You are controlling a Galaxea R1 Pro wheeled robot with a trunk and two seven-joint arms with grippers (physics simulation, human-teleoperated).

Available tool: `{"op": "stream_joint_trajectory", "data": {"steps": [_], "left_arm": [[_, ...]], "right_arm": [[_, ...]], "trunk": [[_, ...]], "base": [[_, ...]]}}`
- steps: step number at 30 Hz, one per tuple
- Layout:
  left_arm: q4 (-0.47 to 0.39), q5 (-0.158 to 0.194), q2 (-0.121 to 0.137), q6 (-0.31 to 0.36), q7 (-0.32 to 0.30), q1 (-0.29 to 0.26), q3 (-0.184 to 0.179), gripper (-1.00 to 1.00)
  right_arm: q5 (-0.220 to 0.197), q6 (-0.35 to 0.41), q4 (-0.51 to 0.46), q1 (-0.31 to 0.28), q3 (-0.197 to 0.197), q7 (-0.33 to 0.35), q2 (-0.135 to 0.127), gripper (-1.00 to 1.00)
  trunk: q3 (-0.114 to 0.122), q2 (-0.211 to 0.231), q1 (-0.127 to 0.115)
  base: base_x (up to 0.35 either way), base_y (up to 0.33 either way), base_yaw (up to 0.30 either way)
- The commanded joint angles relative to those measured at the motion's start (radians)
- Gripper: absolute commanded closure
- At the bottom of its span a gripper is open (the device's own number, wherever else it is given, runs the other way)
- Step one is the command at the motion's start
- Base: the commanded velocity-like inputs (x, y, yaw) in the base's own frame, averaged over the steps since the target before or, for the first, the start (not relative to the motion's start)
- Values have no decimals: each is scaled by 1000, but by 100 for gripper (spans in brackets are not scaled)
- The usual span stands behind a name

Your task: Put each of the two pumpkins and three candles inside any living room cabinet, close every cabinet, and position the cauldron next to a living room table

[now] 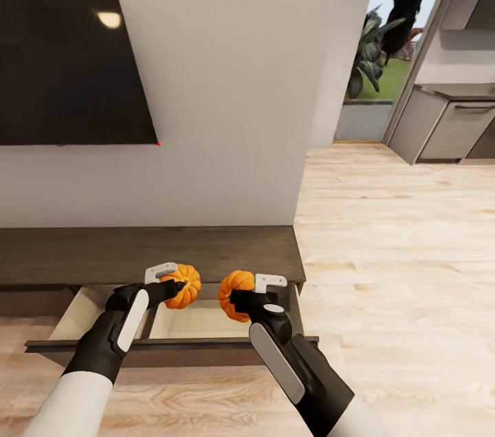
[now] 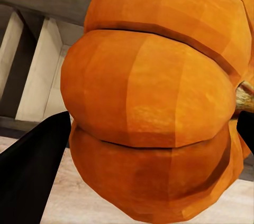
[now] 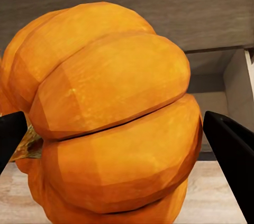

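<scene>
Pumpkins ride one in each gripper, jaws clamped on them, so both can drop into the cabinet [image 1: 151,254] in one go. Left gripper [image 1: 180,284] holds its pumpkin [image 1: 185,285] and right gripper [image 1: 237,301] holds its pumpkin [image 1: 234,292] above the open drawer [image 1: 199,320]. Drawer walls flank at 3 and 9 o'clock; front rail lies at 6, floor beyond free.
</scene>
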Motion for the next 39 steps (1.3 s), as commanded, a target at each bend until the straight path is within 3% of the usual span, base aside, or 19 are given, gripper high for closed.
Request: {"op": "stream_joint_trajectory", "data": {"steps": [1,28,39], "left_arm": [[-1,11,0,5,9,0,0,100],[8,12,0,6,7,0,0,100],[8,13,0,6,7,0,0,100]], "right_arm": [[-7,2,-1,-1,1,-7,0,100],[-6,1,7,-1,1,-7,0,100],[-6,2,8,-2,1,-7,0,100]], "trunk": [[-1,-1,0],[-1,-1,0],[-20,-43,23]], "base": [[0,0,0],[95,0,0],[0,0,0]]}}
